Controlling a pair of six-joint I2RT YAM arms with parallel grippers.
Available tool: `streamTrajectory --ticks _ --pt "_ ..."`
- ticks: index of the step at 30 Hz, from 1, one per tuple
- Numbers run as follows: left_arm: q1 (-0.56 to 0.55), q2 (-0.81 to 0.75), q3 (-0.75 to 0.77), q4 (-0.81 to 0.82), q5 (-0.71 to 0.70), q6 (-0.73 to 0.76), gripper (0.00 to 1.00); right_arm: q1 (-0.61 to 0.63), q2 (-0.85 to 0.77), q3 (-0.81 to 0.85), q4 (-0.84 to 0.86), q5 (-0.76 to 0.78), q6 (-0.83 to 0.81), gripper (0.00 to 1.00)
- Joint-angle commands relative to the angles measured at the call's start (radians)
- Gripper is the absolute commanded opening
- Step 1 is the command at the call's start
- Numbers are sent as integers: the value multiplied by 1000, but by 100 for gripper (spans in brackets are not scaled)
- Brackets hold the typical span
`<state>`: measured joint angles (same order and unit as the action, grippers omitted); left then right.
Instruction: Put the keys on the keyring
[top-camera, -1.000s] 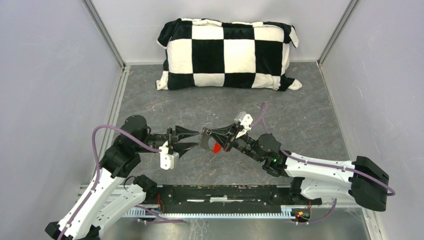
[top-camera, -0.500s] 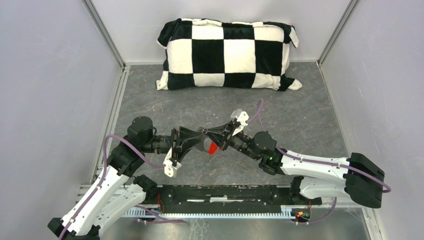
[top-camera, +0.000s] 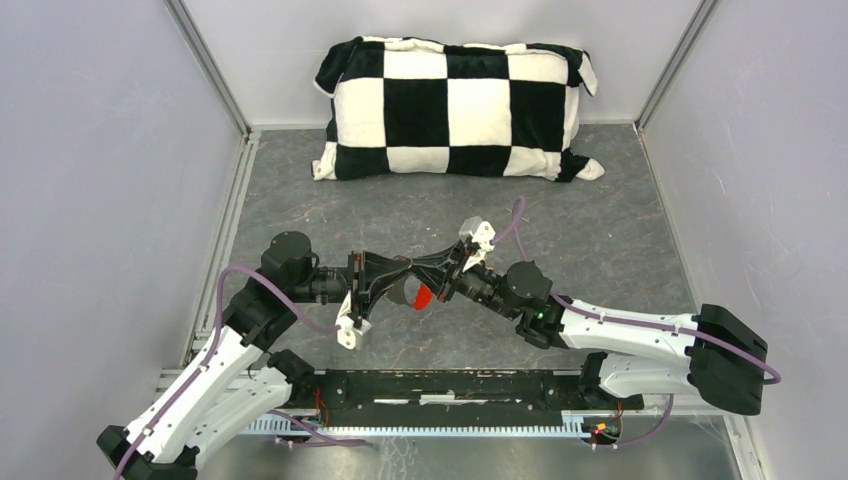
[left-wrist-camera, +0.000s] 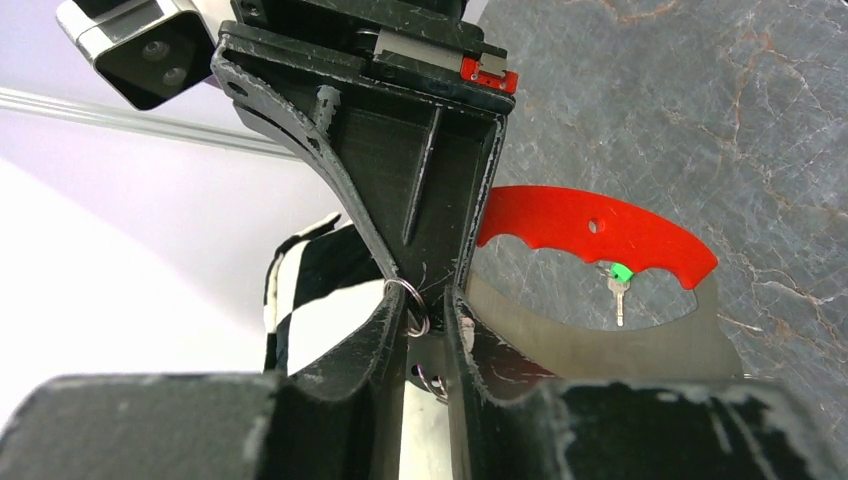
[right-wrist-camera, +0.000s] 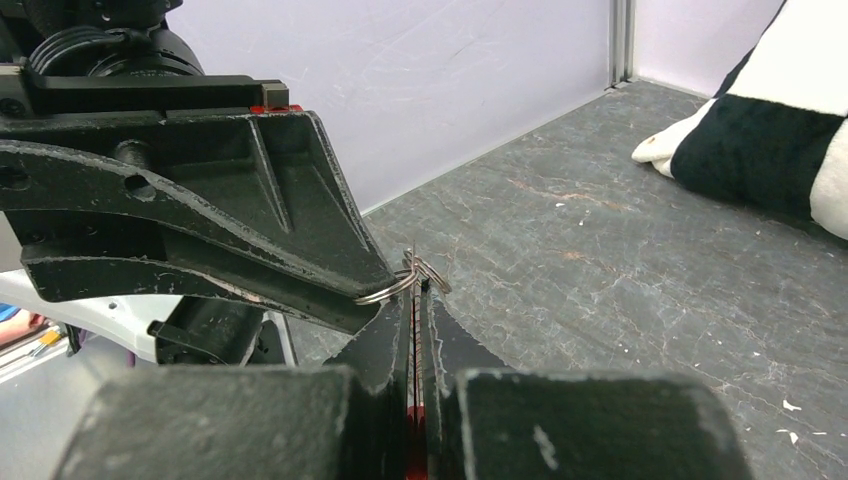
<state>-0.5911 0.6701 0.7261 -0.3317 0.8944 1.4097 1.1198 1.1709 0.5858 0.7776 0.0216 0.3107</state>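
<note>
My right gripper (top-camera: 412, 280) is shut on the keyring's red tag (top-camera: 425, 296), a sliver of red showing between its fingers in the right wrist view. The silver keyring (right-wrist-camera: 388, 290) sticks out past the right gripper (right-wrist-camera: 415, 292) tips. My left gripper (top-camera: 400, 277) meets it head on. In the left wrist view the left gripper (left-wrist-camera: 425, 305) has its jaws a narrow gap apart, with the keyring (left-wrist-camera: 412, 303) leaning against one fingertip and the tag's grey plate in the gap. A green-headed key (left-wrist-camera: 620, 275) lies on the table beyond the red tag (left-wrist-camera: 590, 230).
A black-and-white checkered pillow (top-camera: 455, 105) lies against the back wall. Grey walls close in the left and right sides. A black rail (top-camera: 450, 385) runs along the near edge between the arm bases.
The left arm has swung right until its fingers meet the right gripper's tips, and its jaws have narrowed around the keyring. The right gripper has shifted slightly left, still shut on the tag.
</note>
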Motion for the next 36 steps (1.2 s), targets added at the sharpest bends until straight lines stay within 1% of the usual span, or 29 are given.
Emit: streamTrajectory --ticks 1,3,6,9,12,17,21,27,31,36 --pt "-2 -5 18 34 -46 1 24 9 -24 24 37 -15 -6 0" --pt "-2 -7 33 -5 -62 13 21 11 -39 12 29 -17 -17 0" --pt "-2 -10 45 -71 -80 55 20 11 -58 5 12 -19 -35 0" --pt "-3 -14 42 -78 -82 72 20 11 -67 3 -4 -19 -45 0" --pt "-4 -4 47 -72 -77 79 20 13 -70 5 -11 -55 -51 0" --pt "-3 5 49 -5 -55 13 20 18 -65 12 -15 -72 -52 0" --pt "-3 7 56 9 -26 -27 19 21 -56 18 -16 -82 -53 0" --pt "-3 2 62 9 -22 -47 12 26 -43 29 -26 -99 -59 0" --pt "-4 -3 59 8 -21 -67 10 28 -39 35 -28 -99 -57 0" --pt "-3 -7 57 8 -19 -79 4 32 -35 44 -28 -106 -57 0"
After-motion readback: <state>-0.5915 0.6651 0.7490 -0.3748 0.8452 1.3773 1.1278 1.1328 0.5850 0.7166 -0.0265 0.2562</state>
